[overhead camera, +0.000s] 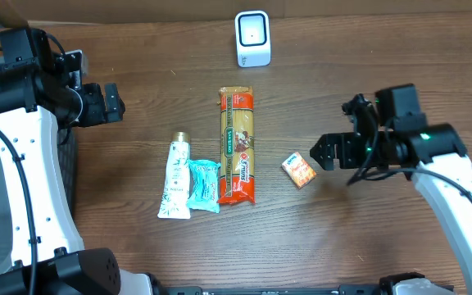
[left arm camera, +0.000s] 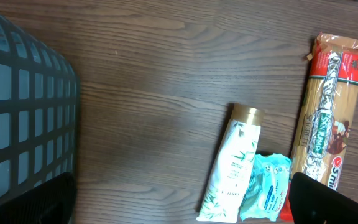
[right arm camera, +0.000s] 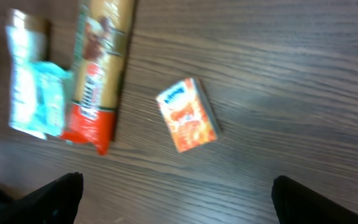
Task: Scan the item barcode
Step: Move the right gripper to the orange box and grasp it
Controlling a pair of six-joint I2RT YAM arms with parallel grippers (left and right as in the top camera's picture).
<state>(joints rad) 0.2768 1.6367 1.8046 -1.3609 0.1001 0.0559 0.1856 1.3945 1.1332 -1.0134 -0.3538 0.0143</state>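
We saw the right gripper [overhead camera: 319, 153] spread wide near a small orange cardboard box [overhead camera: 299, 170]. The left gripper [overhead camera: 114, 102] gaped empty.

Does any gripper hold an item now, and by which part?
Nothing is held. The left gripper and the right gripper are both open and empty; the small orange box lies near the right gripper, untouched.

- Scanner [overhead camera: 252, 38] is showing white, with a grey face.
- Pasta packet [overhead camera: 237, 146] is showing gold, with a green label and a red end.
- Tube [overhead camera: 175, 177] is showing white, with green leaves and a gold cap.
- Sachet [overhead camera: 204, 186] is showing teal.
- Small box [overhead camera: 299, 170] is showing orange.
- Table [overhead camera: 367, 238] is showing dark brown wood grain.
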